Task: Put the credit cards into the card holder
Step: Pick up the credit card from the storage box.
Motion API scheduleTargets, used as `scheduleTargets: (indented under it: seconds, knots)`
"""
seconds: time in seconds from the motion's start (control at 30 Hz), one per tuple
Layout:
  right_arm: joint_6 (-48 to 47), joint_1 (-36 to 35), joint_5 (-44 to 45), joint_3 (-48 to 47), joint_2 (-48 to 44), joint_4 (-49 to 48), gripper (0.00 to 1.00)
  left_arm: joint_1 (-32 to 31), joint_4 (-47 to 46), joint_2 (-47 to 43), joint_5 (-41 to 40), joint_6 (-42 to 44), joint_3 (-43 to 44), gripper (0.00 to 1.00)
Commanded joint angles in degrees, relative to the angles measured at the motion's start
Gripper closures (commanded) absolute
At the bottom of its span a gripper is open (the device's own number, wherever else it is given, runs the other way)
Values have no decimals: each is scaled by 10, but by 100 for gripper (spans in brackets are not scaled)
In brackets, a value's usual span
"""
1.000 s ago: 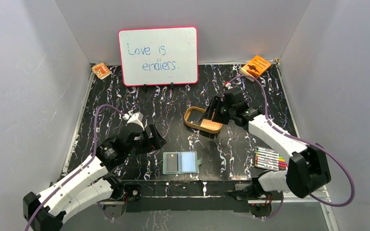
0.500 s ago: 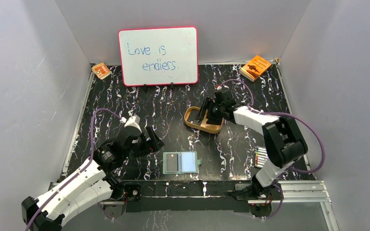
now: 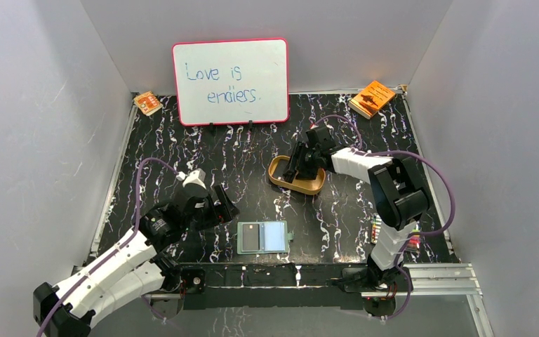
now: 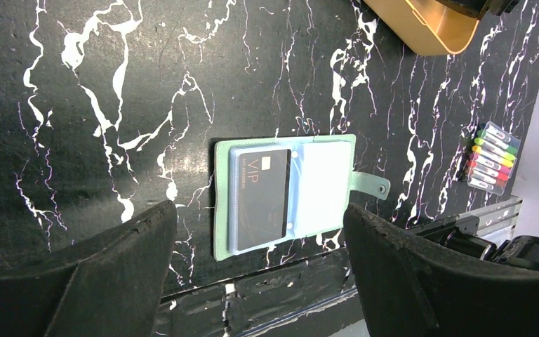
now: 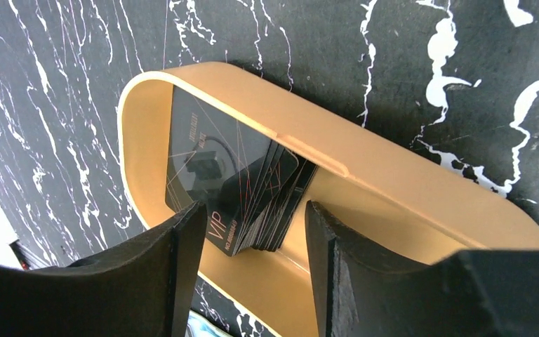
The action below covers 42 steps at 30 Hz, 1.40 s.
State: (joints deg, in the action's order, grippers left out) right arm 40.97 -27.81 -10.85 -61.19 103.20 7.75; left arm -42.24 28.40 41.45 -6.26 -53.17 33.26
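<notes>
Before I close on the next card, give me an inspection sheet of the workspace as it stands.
Surface: black marbled tabletop, white veining.
Job's things: card holder lies open near the front edge, one VIP card at its left page; stack of credit cards leans in the gold tray.
Clutter: whiteboard, two orange booklets at the back corners, marker set front right.
Grippers: left gripper above the holder, jaws open, empty; right gripper in the tray, jaws open astride the stack.
Cables: purple cables loop along both arms, no snag seen.
Surroundings: plain grey walls, nothing else seen.
</notes>
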Motion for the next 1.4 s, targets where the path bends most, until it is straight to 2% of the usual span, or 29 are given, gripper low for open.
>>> scheduleTargets:
  seconds: [0.0,0.33,1.1,1.37]
  knots:
    - [6,2,7,-23,14,16,39,-2,8,3,-10,0,-1,15]
    - [7,2,19,-6,9,18,59,-2,7,-4,-9,-7,-10,16]
    - [15,11,11,37,-39,-1,72,-1,0,8,-2,-9,-10,16]
    - [17,14,9,46,-56,-2,84,-1,-3,12,0,-10,-11,16]
